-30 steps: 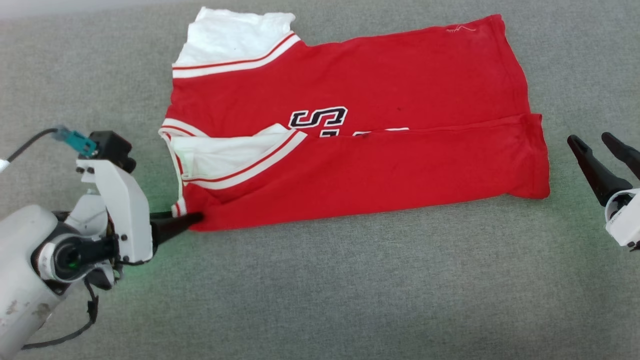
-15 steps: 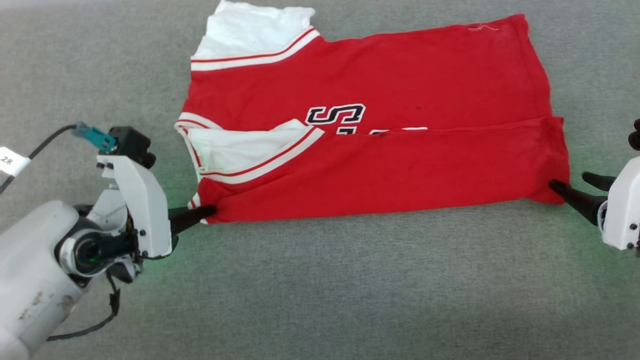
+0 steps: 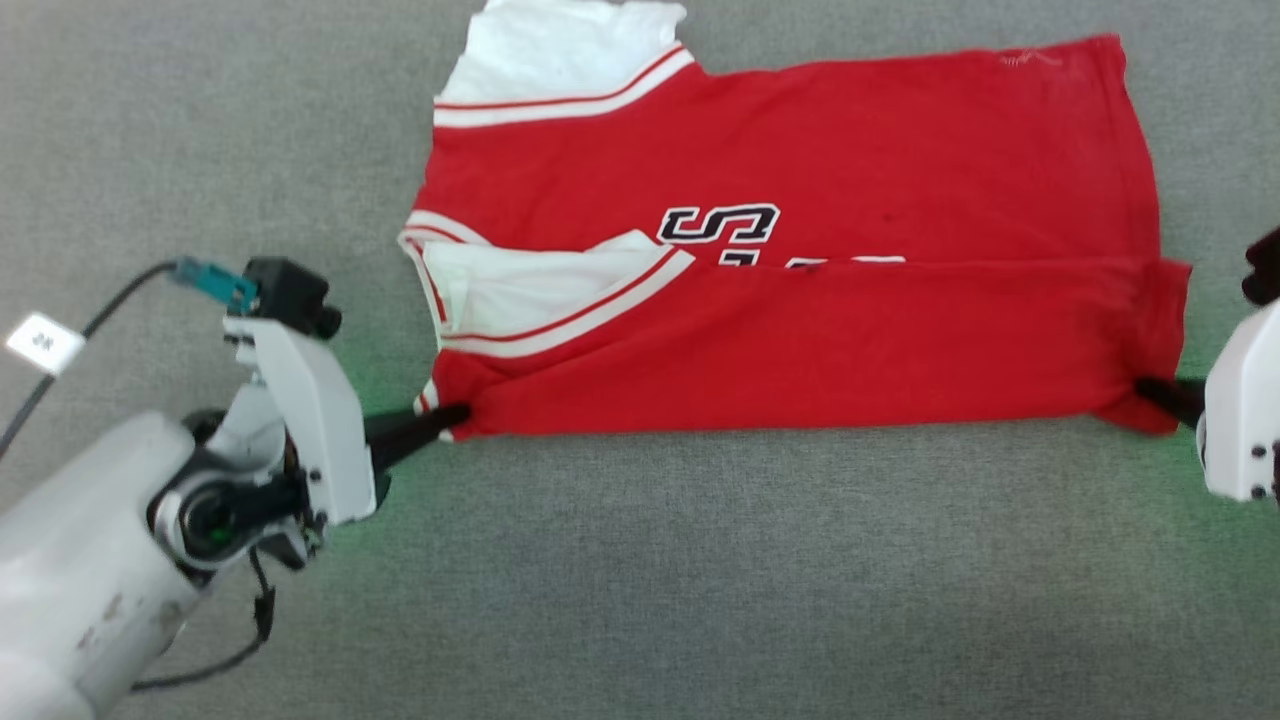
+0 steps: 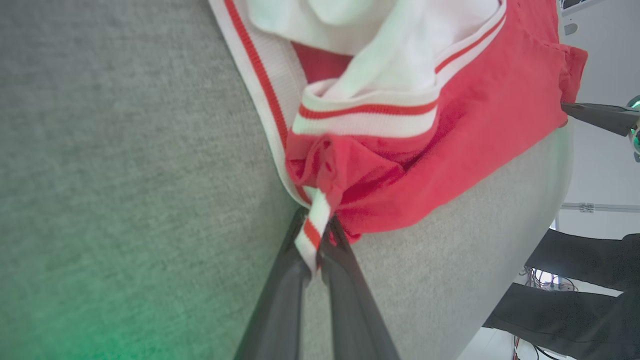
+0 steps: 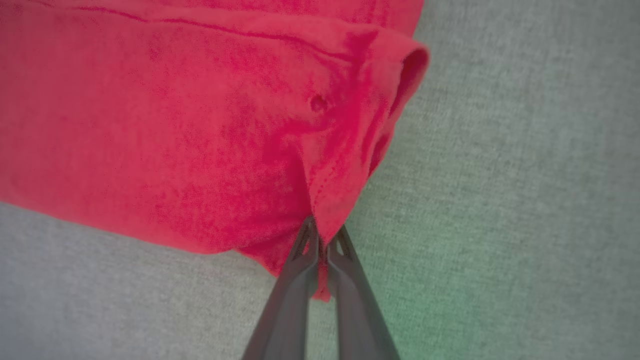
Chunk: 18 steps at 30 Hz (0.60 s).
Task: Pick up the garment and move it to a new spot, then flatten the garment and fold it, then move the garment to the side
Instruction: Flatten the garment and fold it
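**Two corners pinched, one jersey stretched between my grippers**

Both of my grippers are clamping onto the garment (image 3: 800, 190) right now. My left gripper (image 3: 455, 412) is squeezing tight on the striped trim (image 4: 314, 227) at the sleeve-end corner. In the left wrist view that red-and-white strip is sitting right between the fingers (image 4: 282, 300), with the cloth bunching up just past the tips. My right gripper (image 3: 1150, 388) is nipping the red hem corner (image 5: 330, 210) at the opposite end. In the right wrist view both fingers are pressing together with a bit of hem poking down between them.

The garment is lying spread on the grey fabric surface (image 3: 700, 580), stretching from one set of fingertips to the other. Its near long edge is running pretty much straight between my two grippers, and the rest is lying beyond that line, away from me.

The near half is lying folded over, so a white sleeve (image 3: 520, 290) is peeking out just beyond my left fingertips. The black lettering (image 3: 718, 222) is showing only partly, farther out past the fold. A second white sleeve (image 3: 560, 45) is sticking out on the far side, well beyond my left gripper. Green light is glowing on the surface beside each wrist.
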{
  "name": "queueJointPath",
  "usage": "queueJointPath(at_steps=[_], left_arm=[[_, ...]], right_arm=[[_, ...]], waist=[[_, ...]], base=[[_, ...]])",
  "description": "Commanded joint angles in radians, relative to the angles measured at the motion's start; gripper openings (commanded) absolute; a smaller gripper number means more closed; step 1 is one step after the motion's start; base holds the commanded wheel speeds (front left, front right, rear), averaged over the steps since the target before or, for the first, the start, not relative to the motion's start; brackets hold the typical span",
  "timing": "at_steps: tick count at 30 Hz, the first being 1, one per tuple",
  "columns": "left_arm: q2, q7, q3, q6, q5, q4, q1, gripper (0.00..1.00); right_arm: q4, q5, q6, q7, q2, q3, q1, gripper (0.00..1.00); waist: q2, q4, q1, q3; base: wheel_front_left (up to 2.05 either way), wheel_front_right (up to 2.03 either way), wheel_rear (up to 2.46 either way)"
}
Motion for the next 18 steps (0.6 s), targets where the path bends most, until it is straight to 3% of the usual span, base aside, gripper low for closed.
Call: queueJointPath(at_steps=[1, 9, 15, 16, 17, 18], left_arm=[[0.012, -0.002, -0.014, -0.002, -0.001, -0.004, 0.048, 0.0], [0.126, -0.055, 0.004, -0.006, -0.021, -0.155, 0.138, 0.0], [0.204, -0.097, -0.004, 0.029, -0.012, -0.306, 0.217, 0.0], [0.211, -0.108, -0.003, 0.037, -0.006, -0.323, 0.222, 0.15], [0.216, -0.121, 0.0, 0.043, 0.0, -0.337, 0.226, 0.59], [0.218, -0.136, 0.004, 0.049, 0.004, -0.345, 0.233, 1.0]], right_arm=[[-0.01, 0.018, -0.002, 0.014, -0.006, -0.002, 0.04, 0.0], [-0.136, 0.068, -0.002, 0.048, -0.059, -0.051, 0.157, 0.0], [-0.244, 0.079, -0.002, 0.082, -0.09, -0.118, 0.281, 0.0], [-0.264, 0.071, -0.002, 0.074, -0.09, -0.134, 0.296, 0.36], [-0.282, 0.062, -0.002, 0.064, -0.087, -0.148, 0.31, 0.93], [-0.295, 0.058, -0.002, 0.054, -0.079, -0.164, 0.327, 1.0]], waist=[[-0.0001, 0.0, 0.0, -0.02], [-0.0001, 0.0, 0.0, -0.056], [-0.0001, 0.01, 0.0, -0.062], [-0.0001, 0.012, 0.0, -0.061], [-0.0001, 0.014, 0.0, -0.061], [-0.0001, 0.015, 0.0, -0.062]], base=[[0.0, 0.0, 0.0], [0.0, 0.0, 0.0], [0.0, 0.0, 0.0], [0.0, 0.0, 0.0], [0.0, 0.0, 0.0], [0.0, 0.0, 0.0]])
